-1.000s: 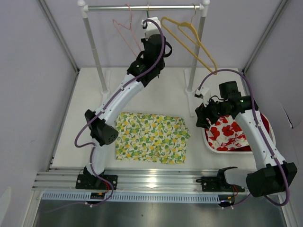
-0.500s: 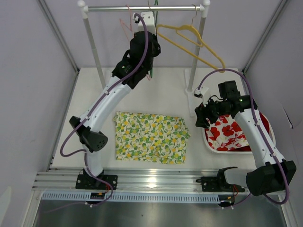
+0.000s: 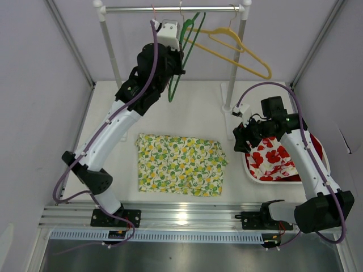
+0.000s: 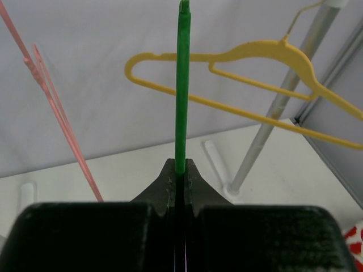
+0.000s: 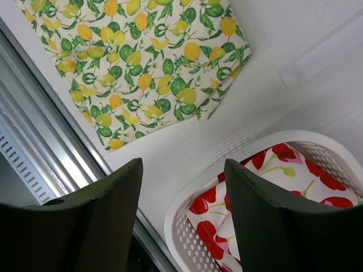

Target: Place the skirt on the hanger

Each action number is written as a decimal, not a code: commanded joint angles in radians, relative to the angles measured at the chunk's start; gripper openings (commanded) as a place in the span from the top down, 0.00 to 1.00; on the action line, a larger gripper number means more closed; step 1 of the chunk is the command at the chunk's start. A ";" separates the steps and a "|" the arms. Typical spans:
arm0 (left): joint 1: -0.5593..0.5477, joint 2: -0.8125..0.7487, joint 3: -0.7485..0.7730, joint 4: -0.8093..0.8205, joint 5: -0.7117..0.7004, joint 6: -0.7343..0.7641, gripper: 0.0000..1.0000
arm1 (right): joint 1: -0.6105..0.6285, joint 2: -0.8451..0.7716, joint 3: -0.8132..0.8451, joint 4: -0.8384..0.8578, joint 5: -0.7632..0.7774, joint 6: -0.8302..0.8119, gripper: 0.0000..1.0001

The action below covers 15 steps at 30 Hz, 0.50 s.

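Your left pincer [image 4: 181,170] is shut tightly on the green hanger [image 4: 180,85]; in the wrist view the thin green bar rises straight up from between the two fingers. In the last second the left arm has stretched and carried its wrist to the left under the rail [image 3: 170,8]; the green hanger, which was almost hidden behind the wrist before, now hangs slanted and plain to see in the top view. The yellow hanger [image 4: 258,50] has swung a little to the right; the pink hanger [image 4: 85,169] stays at the left. Whether the green hook is already free from the rail, I cannot tell.

The skirt [image 3: 180,164], with the lemon print, has not moved; it lies flat on the desk [image 3: 227,107] between the two arms, well apart from the hanger. Your right pincer [image 5: 181,209] has also not moved; it stands wide and holds nothing, above the left rim of the white basket [image 3: 255,177] with the red flower cloth [image 3: 275,158].

So, in my judgement, the hanger is now secured and on its way; you must next take it off the rail and bring it down to the skirt; mind the yellow hanger close beside.
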 commanded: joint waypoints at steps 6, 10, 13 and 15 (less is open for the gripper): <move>0.038 -0.266 -0.256 0.020 0.271 0.021 1.00 | -0.003 0.001 0.002 0.017 -0.027 -0.004 0.34; 0.047 -0.387 -0.389 0.017 0.377 0.007 1.00 | -0.004 0.001 0.006 0.011 -0.019 0.003 0.34; 0.055 -0.486 -0.512 0.004 0.467 -0.014 1.00 | -0.005 0.000 0.008 0.008 0.002 0.017 0.34; 0.058 -0.562 -0.615 -0.006 0.498 -0.026 1.00 | -0.003 -0.008 0.008 0.016 0.021 0.036 0.34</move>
